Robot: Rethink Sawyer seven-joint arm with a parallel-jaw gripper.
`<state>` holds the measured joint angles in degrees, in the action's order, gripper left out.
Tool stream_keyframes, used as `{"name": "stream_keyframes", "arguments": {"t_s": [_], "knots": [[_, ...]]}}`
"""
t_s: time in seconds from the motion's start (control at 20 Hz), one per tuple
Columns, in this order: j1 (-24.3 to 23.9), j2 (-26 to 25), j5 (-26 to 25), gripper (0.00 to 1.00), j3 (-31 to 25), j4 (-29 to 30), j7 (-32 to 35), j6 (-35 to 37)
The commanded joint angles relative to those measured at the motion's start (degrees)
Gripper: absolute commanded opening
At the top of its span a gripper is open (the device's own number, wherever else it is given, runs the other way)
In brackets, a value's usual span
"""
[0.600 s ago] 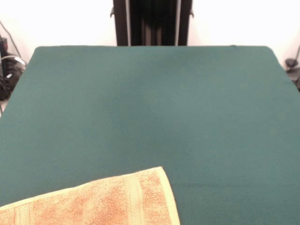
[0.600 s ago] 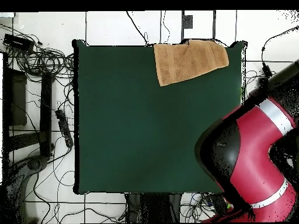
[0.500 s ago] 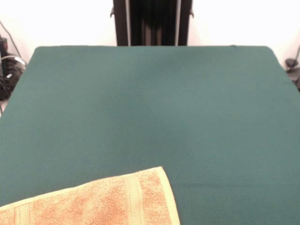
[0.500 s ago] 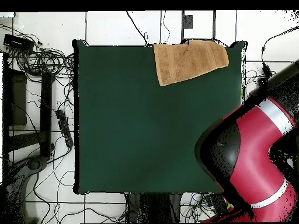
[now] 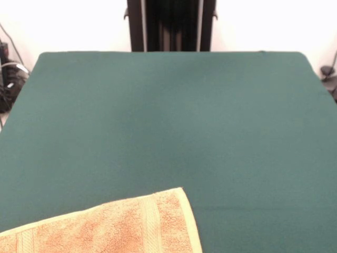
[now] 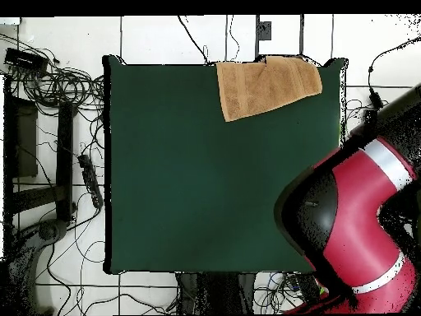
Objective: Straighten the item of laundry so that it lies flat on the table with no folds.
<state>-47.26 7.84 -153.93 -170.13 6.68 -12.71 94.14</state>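
Observation:
The orange-tan towel [image 5: 110,226] lies at the near left edge of the green table [image 5: 174,116] in the front view, cut off by the picture's bottom edge. In the overhead view the towel [image 6: 267,85] lies slanted at the table's [image 6: 205,181] far edge, right of the middle, its top edge at or over the table's rim. A woven border band runs near its left end. The red and black arm [image 6: 353,222] is drawn back beside the table's right side. My gripper shows in neither view.
Cables and black equipment [image 6: 57,148] lie on the tiled floor left of the table in the overhead view. The robot's dark pedestal [image 5: 171,23] stands behind the table's far edge in the front view.
The arm's red elbow has shifted very slightly beside the table. The towel has not moved.

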Motion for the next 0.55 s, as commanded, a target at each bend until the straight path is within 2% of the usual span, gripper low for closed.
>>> {"name": "stream_keyframes", "arguments": {"t_s": [0.05,0.55], "knots": [[3.8,-1.9,-1.3,0.00,8.2,-6.1,21.5,-2.0],[3.7,-2.3,-0.5,0.00,8.6,-6.1,20.4,-2.6]]}}
